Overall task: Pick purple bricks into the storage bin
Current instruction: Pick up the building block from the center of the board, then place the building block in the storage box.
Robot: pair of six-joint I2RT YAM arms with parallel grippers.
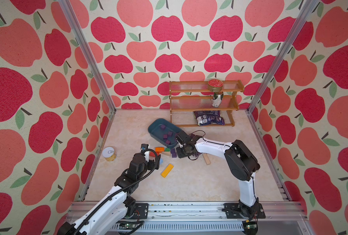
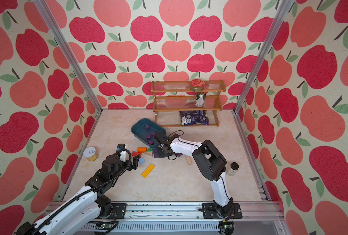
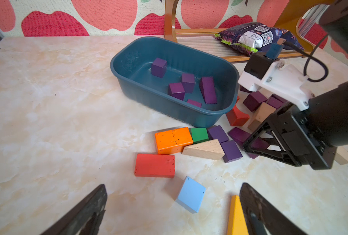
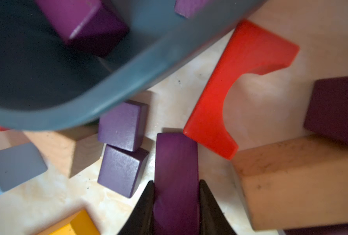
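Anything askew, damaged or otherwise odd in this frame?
The can on the rack's middle shelf looks crumpled, as if crushed. The storage bin sits diagonally to the table's edges. Nothing else stands out; the right gripper is closed on a purple brick.

Apple-print walls (image 1: pixel 169 30), pale marbled tabletop (image 1: pixel 199 183), brown wooden rack (image 1: pixel 189 86) at back.

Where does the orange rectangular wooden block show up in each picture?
In a top view: the orange rectangular wooden block, mid-table.
In a top view: the block, likewise mid-table.
Left wrist: the block, centre.
Right wrist: not in it.
Shared landmark: dark teal plastic storage bin, near it.
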